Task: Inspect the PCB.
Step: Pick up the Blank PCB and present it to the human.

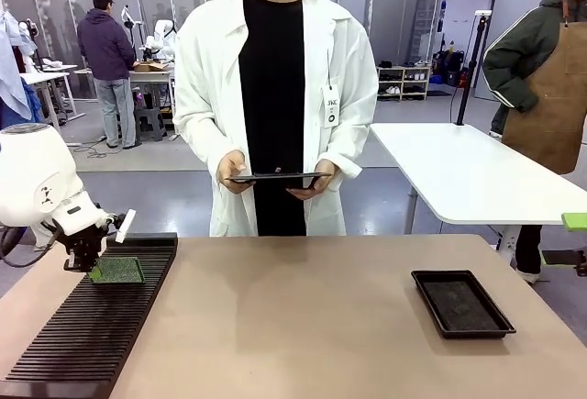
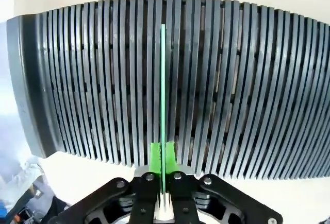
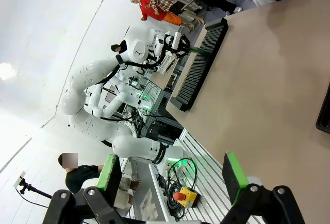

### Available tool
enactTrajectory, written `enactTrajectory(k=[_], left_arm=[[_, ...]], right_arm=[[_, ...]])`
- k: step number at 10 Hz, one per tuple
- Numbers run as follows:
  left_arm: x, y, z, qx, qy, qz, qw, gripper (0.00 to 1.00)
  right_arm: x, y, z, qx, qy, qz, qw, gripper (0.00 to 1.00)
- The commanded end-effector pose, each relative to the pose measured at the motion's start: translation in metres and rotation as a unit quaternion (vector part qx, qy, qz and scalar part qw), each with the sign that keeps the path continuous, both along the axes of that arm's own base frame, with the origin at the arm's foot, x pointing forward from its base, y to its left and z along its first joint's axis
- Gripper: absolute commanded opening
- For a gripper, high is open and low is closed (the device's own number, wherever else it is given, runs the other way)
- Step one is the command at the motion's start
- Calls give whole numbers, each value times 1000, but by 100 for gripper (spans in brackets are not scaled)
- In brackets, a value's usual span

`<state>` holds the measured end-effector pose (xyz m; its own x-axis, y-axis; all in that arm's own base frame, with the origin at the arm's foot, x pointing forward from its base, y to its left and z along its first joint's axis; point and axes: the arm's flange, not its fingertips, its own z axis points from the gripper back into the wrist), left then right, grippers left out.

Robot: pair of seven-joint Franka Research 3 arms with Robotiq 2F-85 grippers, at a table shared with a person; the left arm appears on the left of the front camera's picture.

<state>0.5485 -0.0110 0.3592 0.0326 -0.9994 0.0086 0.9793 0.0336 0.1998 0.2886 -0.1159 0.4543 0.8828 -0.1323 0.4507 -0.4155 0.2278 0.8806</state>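
Tan bench [image 1: 303, 316], workshop room behind; black slotted rack [image 1: 83, 326] lower left, black tray [image 1: 461, 304] lower right. Jaws: left gripper [image 2: 164, 156] clamped on PCB [image 2: 163, 80]; right gripper [image 3: 170, 170] wide apart.

The left arm [image 1: 37, 179] was round, white and smooth, with a black cable [image 1: 14, 238] under it. The left gripper [image 2: 163, 157] was black, with shiny screws [image 2: 119, 184] and bright green pads [image 2: 156, 156]. The right gripper [image 3: 171, 175] looked the same.

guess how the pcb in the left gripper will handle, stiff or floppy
Probably stiff: the PCB reads as a straight edge beyond the left gripper, no sag. Likely light: very thin. Pinched at one end, it may pivot if bumped.
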Motion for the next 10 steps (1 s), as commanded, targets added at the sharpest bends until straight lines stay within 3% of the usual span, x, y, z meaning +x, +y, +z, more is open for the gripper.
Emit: enactTrajectory(k=[1, 3, 4, 5, 6, 7, 8, 10], left_arm=[[-16, 8, 5, -11, 24, -6, 1000, 0], [-38, 9, 29, -5, 13, 11, 1000, 0], [-55, 10, 48, -14, -13, 24, 1000, 0], [-67, 17, 63, -44, -15, 50, 998, 0], [-74, 26, 69, -86, 12, 81, 993, 0], [-76, 36, 68, -159, 53, 118, 979, 0], [-78, 43, 58, -237, 93, 153, 955, 0], [-79, 46, 36, -327, 146, 222, 907, 0]], right_arm=[[2, -1, 2, 6, -12, 0, 1000, 100], [2, -1, 2, 6, -12, 0, 1000, 100], [2, -1, 2, 6, -12, 0, 1000, 100], [2, -1, 2, 6, -12, 0, 1000, 100], [2, -1, 2, 6, -12, 0, 1000, 100], [2, -1, 2, 6, -12, 0, 1000, 100], [2, -1, 2, 6, -12, 0, 1000, 100], [2, -1, 2, 6, -12, 0, 1000, 100]])
